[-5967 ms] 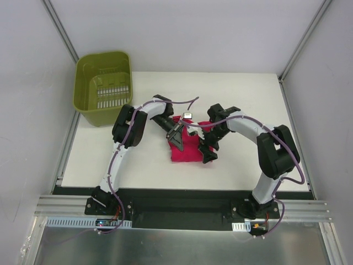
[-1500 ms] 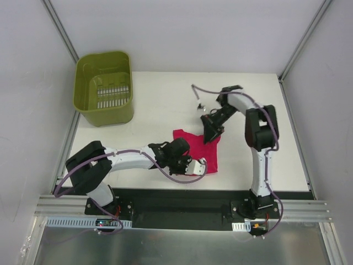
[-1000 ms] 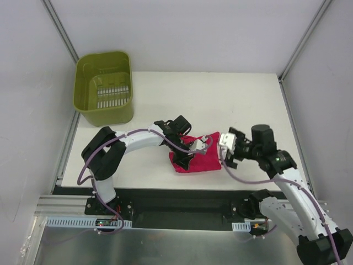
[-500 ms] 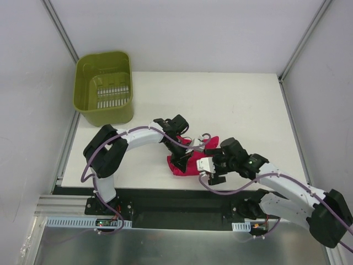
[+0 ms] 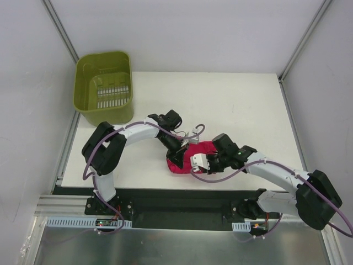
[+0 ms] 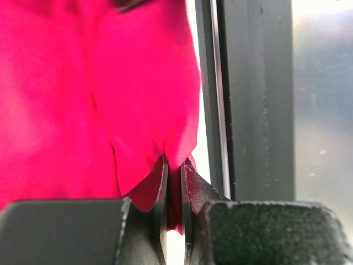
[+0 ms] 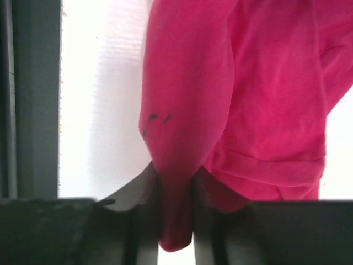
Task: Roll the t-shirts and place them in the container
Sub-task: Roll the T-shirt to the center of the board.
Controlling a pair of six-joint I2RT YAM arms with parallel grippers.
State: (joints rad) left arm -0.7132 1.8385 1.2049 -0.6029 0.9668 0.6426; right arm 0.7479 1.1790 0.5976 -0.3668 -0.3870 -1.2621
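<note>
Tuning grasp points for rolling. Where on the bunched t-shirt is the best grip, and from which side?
Grip a rounded, doubled fold at the edge of the t-shirt, coming in low and parallel to the black front rail. The fabric is thin and limp, so a fold gives the fingers some bulk to pinch. The left gripper and right gripper are each shut on such a fold now.

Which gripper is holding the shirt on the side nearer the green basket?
The left gripper: it pinches the t-shirt at the end toward the basket, while the right gripper pinches it farther from the basket.
</note>
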